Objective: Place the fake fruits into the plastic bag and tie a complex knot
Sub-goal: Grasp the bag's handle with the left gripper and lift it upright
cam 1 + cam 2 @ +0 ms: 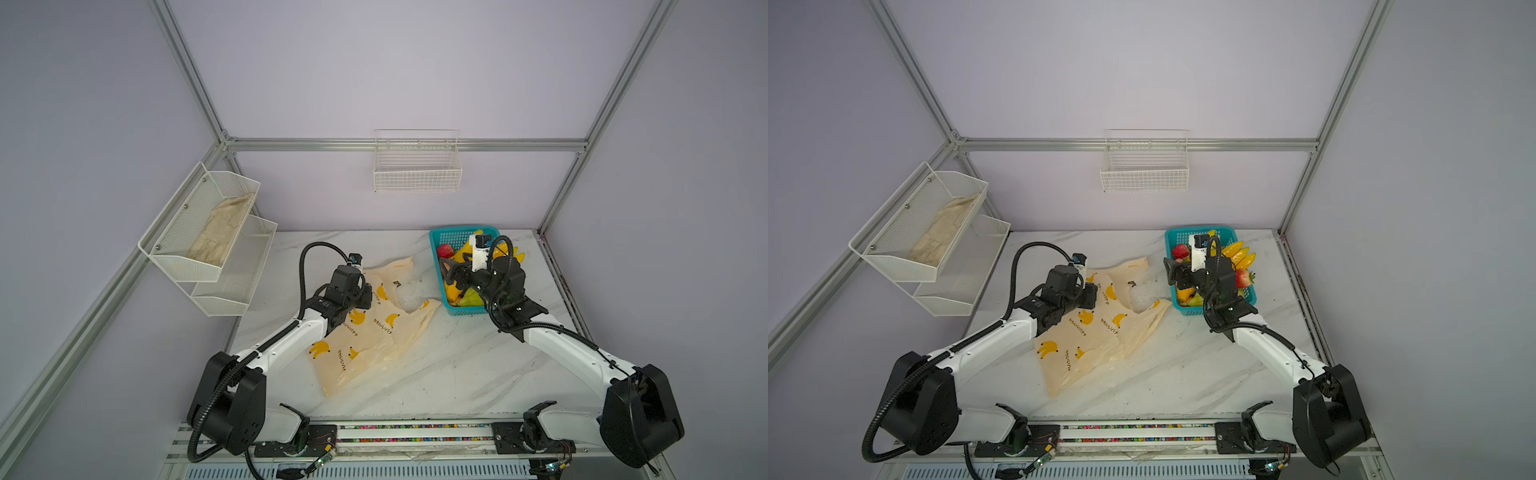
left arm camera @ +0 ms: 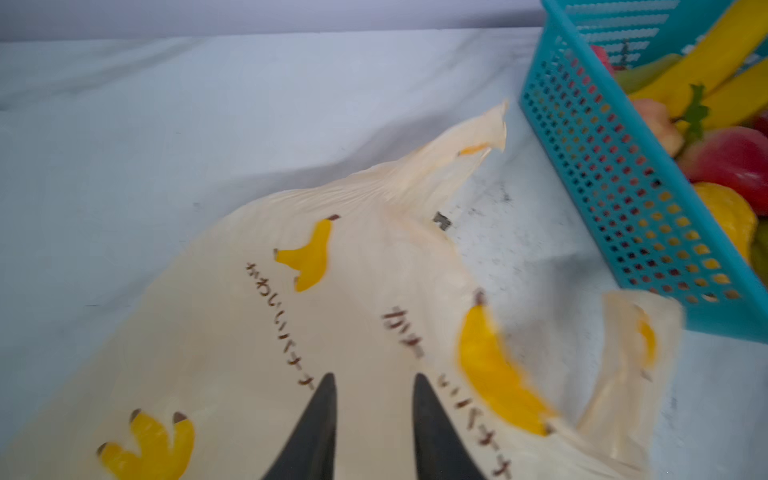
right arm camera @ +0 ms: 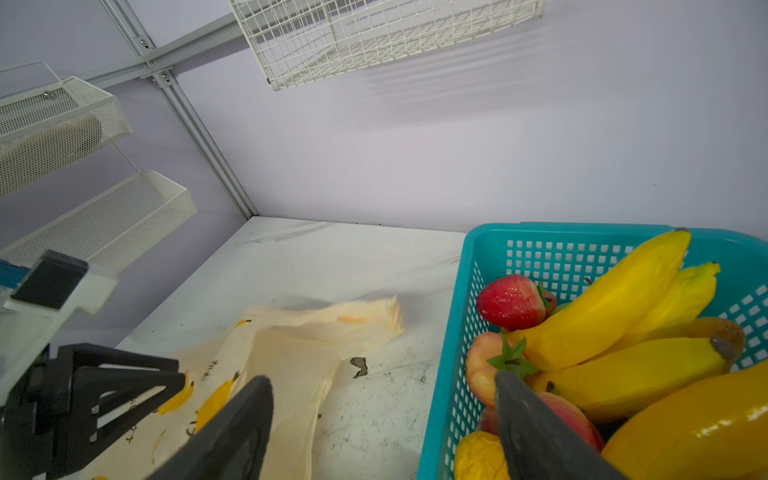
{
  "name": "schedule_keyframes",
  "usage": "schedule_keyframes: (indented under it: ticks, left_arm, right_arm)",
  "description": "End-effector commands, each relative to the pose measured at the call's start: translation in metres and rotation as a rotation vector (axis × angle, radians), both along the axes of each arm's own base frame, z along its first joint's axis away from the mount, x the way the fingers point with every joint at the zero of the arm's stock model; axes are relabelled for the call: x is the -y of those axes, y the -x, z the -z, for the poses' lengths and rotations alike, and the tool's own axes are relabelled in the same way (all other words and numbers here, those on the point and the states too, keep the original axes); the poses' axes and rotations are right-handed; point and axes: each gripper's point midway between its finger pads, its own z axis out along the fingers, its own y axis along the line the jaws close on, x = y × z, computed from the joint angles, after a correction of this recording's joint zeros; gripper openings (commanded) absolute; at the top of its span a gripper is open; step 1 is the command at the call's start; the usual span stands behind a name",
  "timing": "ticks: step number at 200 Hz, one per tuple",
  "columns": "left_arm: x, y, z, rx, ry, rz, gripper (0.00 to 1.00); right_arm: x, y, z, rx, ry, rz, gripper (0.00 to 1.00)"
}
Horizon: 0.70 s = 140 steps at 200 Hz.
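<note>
We see the left claw narrowly parted, empty, over the bag; the right claw is wide, straddling the basket at its left wall.

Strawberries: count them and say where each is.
2. The far strawberry lies in the far-left corner of the teal basket; the near strawberry sits at its right rim beside the bananas. The right arm may hide more.

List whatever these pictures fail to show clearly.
- Left tool: hidden under its own wrist in both top views; contact with the plastic bag unclear.
- Fake fruits deep in the teal basket: covered by the right arm in both top views.
- Bag lettering: blurred in the left wrist view.
</note>
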Motion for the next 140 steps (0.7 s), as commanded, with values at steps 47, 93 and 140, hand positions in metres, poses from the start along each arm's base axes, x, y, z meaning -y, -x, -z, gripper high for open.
schedule_keyframes:
  ticks: [47,93,140]
  left_arm:
    - [0.002,-0.012,-0.003,-0.099,-0.221,-0.120,0.86]
    - [0.035,-0.035,0.008,-0.118,-0.265,-0.089,0.91]
    - [0.046,-0.057,0.022,-0.135,-0.337,-0.106,0.97]
  right_arm:
    - [-0.012,-0.006,0.009,-0.004,-0.016,-0.031,0.85]
    - [-0.010,-0.006,0.017,-0.005,0.010,-0.024,0.85]
    - [-0.009,-0.003,0.018,0.000,0.009,-0.025,0.86]
